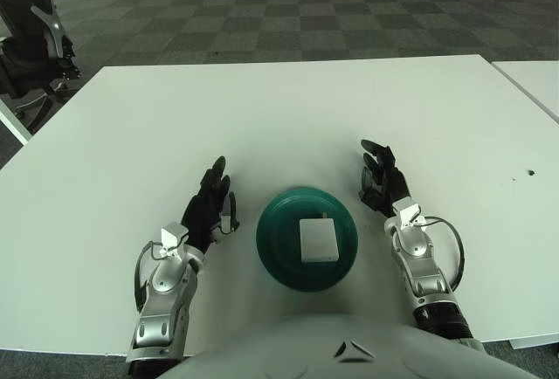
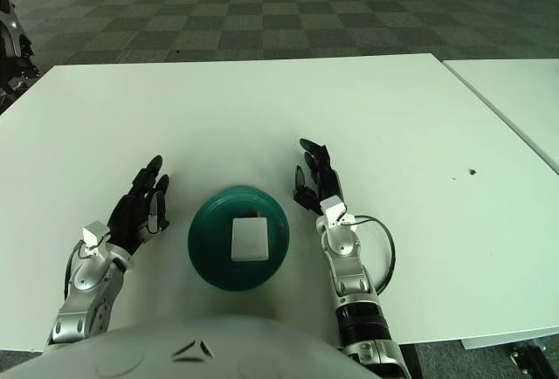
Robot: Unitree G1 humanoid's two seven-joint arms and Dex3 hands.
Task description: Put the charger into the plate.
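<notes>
1. A chair (image 1: 31, 47) stands on the checkered floor (image 1: 288, 12) beyond the table's far left corner.
2. The table (image 1: 288, 108) is white and fills most of both views; a second white table (image 1: 533, 78) sits just beside it on the right, with a narrow gap between them.
3. The left hand (image 1: 208, 209) shows to the left of the plate, near it but apart from it. Its fingers (image 1: 216, 178) are stretched out and spread, pointing away from the robot, and they hold nothing. The hand does not touch the tabletop.
4. The plate (image 1: 279, 252) is dark green and round, and it sits on the table between the two hands, close to the near edge.
5. The charger (image 1: 318, 238) is a white, roughly square block. It lies flat inside the plate, a little right of the plate's middle, and neither hand touches it.
6. The right hand (image 1: 382, 182) shows to the right of the plate, near its rim but apart from it. Its fingers (image 1: 374, 154) are extended and loosely spread, and it grips nothing.
7. A small dark spot (image 1: 530, 171) marks the table far to the right, well apart from the right hand.
</notes>
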